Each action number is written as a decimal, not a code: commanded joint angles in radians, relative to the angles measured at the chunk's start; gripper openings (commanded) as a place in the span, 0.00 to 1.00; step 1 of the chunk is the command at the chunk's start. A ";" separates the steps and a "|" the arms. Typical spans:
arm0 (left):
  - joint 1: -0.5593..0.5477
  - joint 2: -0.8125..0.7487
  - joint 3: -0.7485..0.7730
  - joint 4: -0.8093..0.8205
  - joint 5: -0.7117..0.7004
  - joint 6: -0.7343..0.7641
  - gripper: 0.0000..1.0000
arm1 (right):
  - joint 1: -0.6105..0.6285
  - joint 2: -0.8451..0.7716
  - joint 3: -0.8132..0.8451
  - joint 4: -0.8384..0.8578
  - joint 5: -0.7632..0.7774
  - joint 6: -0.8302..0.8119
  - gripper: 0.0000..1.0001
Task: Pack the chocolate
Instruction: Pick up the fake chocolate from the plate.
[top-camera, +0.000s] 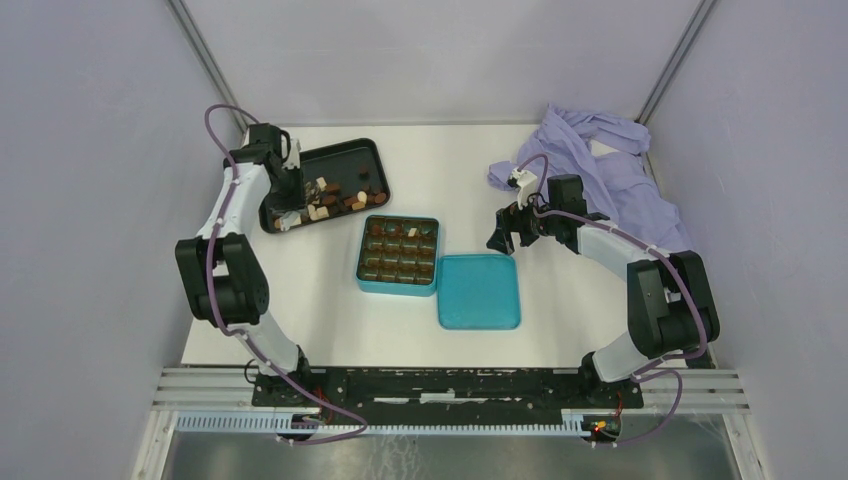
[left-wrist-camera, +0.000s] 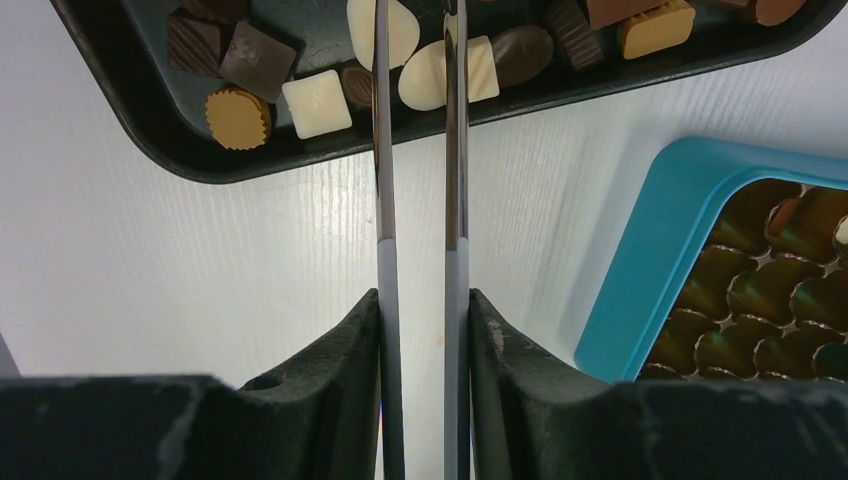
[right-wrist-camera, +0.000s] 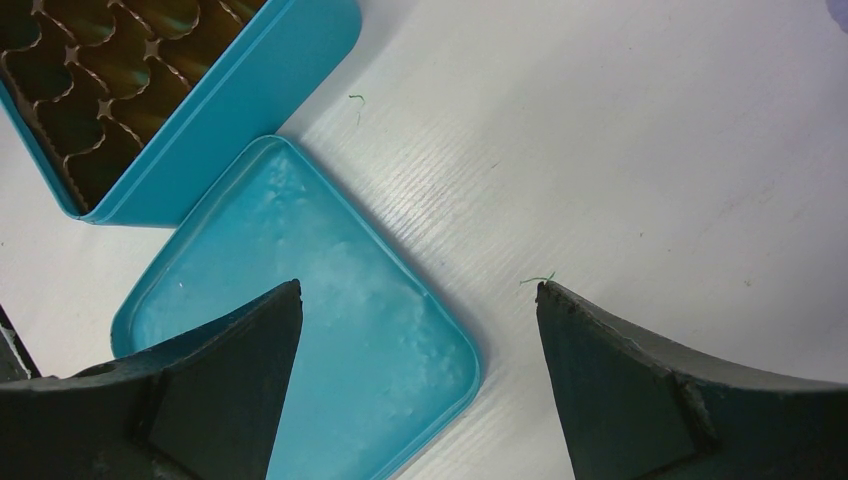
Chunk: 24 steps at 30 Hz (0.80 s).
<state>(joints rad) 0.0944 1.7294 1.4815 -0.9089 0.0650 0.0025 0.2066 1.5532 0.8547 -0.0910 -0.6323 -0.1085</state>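
Observation:
The chocolate lies as several dark, tan and cream pieces in a black tray at the back left. It also shows in the left wrist view. My left gripper is shut on metal tweezers, whose two blades reach over the tray on either side of a cream oval piece. Their tips run off the top of that view. The teal box with its brown grid insert holds a few pieces. My right gripper is open and empty above the lid's corner.
The teal lid lies flat, right of and in front of the box. A purple cloth is heaped at the back right. The box's corner shows in the left wrist view and the right wrist view.

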 joint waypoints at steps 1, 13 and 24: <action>0.006 -0.066 -0.014 0.043 0.022 -0.062 0.02 | -0.002 -0.007 0.037 0.020 -0.023 0.004 0.93; 0.005 -0.129 -0.026 0.101 0.027 -0.110 0.02 | -0.002 -0.008 0.035 0.020 -0.023 0.003 0.93; 0.006 -0.211 -0.050 0.104 0.164 -0.156 0.02 | -0.001 -0.009 0.033 0.021 -0.025 0.000 0.93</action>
<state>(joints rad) 0.0948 1.6001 1.4437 -0.8505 0.1249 -0.0910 0.2066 1.5532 0.8547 -0.0910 -0.6365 -0.1085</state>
